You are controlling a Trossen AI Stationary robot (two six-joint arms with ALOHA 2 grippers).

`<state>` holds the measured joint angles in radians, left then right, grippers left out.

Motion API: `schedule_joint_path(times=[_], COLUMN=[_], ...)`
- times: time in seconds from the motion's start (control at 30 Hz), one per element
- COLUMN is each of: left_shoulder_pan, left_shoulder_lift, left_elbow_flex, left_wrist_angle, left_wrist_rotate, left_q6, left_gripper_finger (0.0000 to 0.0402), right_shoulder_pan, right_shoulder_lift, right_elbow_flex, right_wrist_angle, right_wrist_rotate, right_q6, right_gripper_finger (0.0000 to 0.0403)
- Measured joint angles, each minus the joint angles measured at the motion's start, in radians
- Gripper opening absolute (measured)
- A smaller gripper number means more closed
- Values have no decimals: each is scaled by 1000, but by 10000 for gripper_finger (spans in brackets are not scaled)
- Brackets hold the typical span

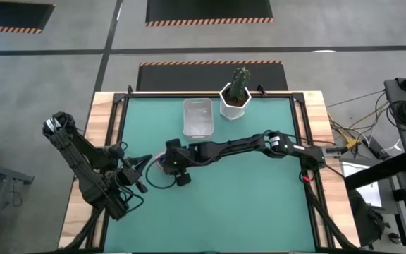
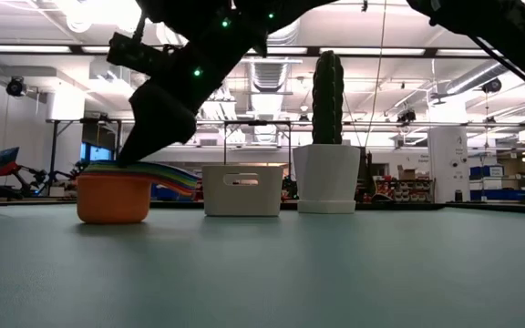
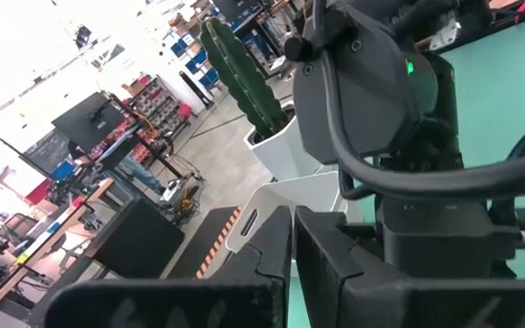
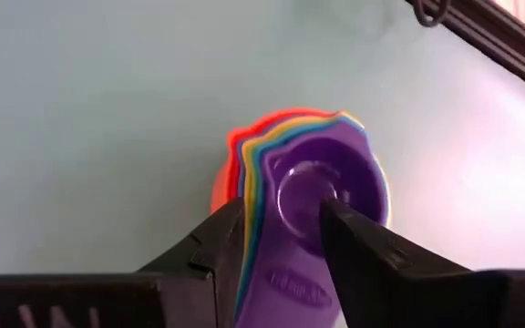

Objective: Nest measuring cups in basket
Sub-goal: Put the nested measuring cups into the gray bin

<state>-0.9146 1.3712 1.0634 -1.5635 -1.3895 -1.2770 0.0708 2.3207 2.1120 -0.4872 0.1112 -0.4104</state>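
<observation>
Counting cups: one nested stack of measuring cups [image 4: 313,196], orange outermost, purple innermost.
Basket [image 1: 197,117]: one, holding nothing visible, near stack.
Right tool [image 4: 281,239]: part open above stacked handles on surface [image 1: 259,197].
Left tool [image 3: 293,264]: closed.

Rainbow measuring cups [image 4: 303,196] — purple innermost, orange outermost — on teal table [image 1: 259,197].

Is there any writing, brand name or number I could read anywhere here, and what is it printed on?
Raised lettering on the purple handle of the stacked measuring cups, seen between the right gripper fingers: too blurred to read.
Shop shelves and screens in the room behind the table: too small to read.
Basket, white cactus pot and the robot arms: no writing visible.
</observation>
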Motion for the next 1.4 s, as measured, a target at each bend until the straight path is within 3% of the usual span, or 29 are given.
schedule_joint_path(times=[0.27, 0.67, 0.93, 1.13, 1.4], left_shoulder_pan=[0, 0, 0, 0, 0], left_shoulder_lift=[0, 0, 0, 0, 0], left_elbow_flex=[0, 0, 0, 0, 0], left_wrist_angle=[3, 7, 8, 8, 7], left_wrist_rotate=[-7, -14, -15, -15, -15], left_q6=[0, 1, 8, 8, 11], left_gripper_finger=[0, 0, 0, 0, 0], right_shoulder_pan=[-1, -2, -2, -2, 1], right_shoulder_lift=[-57, -31, -32, -32, -22], right_elbow_flex=[2, -34, -20, -19, -29], right_wrist_angle=[-67, -45, -33, 31, 107], right_wrist_rotate=[20, 12, 12, 5, -48], right_q6=[27, 51, 54, 53, 55], right_gripper_finger=[106, 64, 59, 96, 212])
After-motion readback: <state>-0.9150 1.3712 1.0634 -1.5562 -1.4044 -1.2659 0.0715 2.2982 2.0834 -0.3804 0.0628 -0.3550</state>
